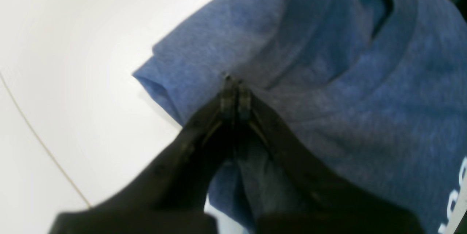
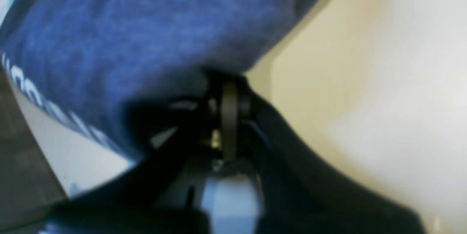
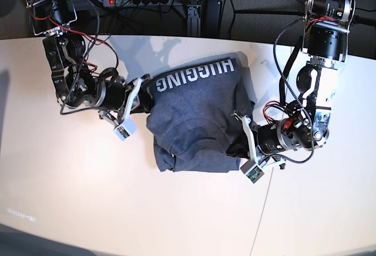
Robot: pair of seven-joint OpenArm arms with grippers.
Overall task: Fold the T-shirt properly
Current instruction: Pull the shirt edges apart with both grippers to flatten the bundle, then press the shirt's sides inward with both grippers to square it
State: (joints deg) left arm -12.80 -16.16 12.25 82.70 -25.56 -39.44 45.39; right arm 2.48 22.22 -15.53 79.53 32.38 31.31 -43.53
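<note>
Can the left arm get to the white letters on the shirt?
Probably not right now. The left tool is shut on the shirt near its lower corner, so it would have to let go first. The letters lie uncovered at the far edge, beside the right tool.

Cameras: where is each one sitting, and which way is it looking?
Left wrist: rides on the left arm, looking down its shut left gripper pinching a fold of the T-shirt over the white table.
Right wrist: rides on the right arm, looking along the right gripper, blurred, at the shirt's edge.
Base: high above, looking straight down on both arms, the shirt and the table.
Shared: every view shows the blue shirt; its white lettering appears in all three.
</note>
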